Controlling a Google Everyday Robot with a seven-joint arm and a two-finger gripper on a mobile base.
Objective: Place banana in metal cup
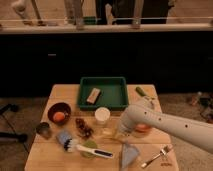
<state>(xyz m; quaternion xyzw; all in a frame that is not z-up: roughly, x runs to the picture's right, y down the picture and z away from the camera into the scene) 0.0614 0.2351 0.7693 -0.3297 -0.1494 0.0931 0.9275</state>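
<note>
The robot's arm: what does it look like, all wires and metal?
The arm is a thick, smooth white tube ending in a rounded, bulbous joint. No cables show. Its tool sits under that joint, low over the wooden table beside the white cup, too dim for detail.
</note>
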